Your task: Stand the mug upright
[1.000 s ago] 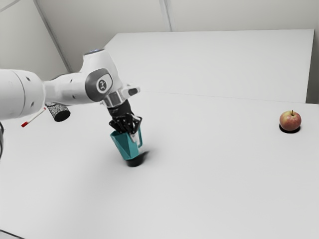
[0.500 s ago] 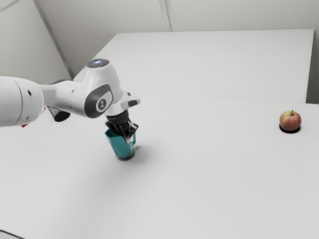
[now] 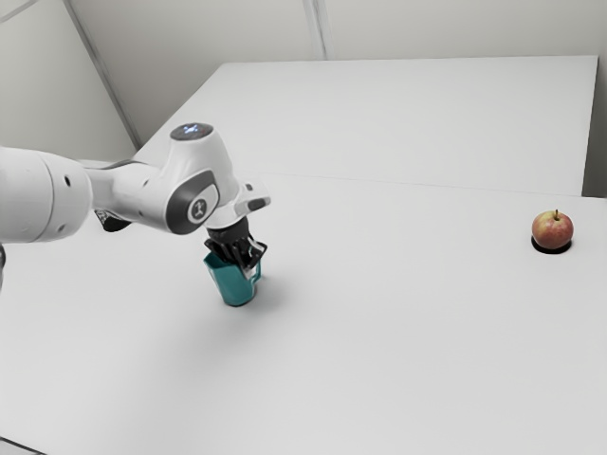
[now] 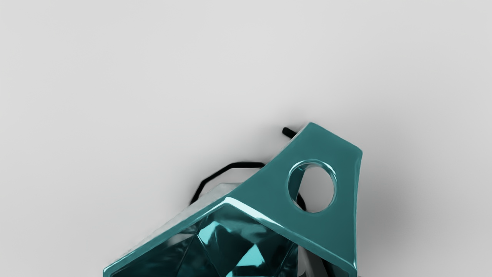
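Over pale tabletop [image 3: 379,370], reaches with the gripper [image 3: 247,263] to the teal mug [image 3: 232,286], mouth up at eight o'clock from the exterior view's centre. Cannot tell jaw spread or any hold on it.

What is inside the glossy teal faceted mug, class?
The mug shows shiny inner facets and, near its handle, seemingly part of the black two-finger gripper; what that part covers can't be seen.

The arm [image 3: 128,194] hides part of the dark object [image 3: 112,224] behind it and is itself cut off by the exterior view's left edge, while the wrist view's bottom edge crops the mug [image 4: 326,140].
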### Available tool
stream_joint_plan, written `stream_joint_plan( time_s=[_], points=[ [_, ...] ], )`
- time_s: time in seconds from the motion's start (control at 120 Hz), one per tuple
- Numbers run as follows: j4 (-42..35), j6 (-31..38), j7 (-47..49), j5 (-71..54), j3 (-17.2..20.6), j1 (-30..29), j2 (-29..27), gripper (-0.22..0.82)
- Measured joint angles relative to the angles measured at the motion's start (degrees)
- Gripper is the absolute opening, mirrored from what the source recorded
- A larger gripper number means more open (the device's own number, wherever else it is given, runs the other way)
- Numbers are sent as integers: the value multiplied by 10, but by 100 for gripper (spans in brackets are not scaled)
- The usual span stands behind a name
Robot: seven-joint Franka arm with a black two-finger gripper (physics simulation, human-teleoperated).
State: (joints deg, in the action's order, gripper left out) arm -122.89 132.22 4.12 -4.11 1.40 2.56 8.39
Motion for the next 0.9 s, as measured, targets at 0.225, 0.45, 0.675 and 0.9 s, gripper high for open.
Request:
stream_joint_plan(
  time_s=[0.225,0.45,0.675,0.9],
  points=[
    [2,-1,3,2,1,0,-9,24],
    [3,-21,4,2,1,7,-52,48],
    [27,-44,3,2,0,16,-90,56],
    [111,-120,1,-1,-1,21,-96,59]
  ],
)
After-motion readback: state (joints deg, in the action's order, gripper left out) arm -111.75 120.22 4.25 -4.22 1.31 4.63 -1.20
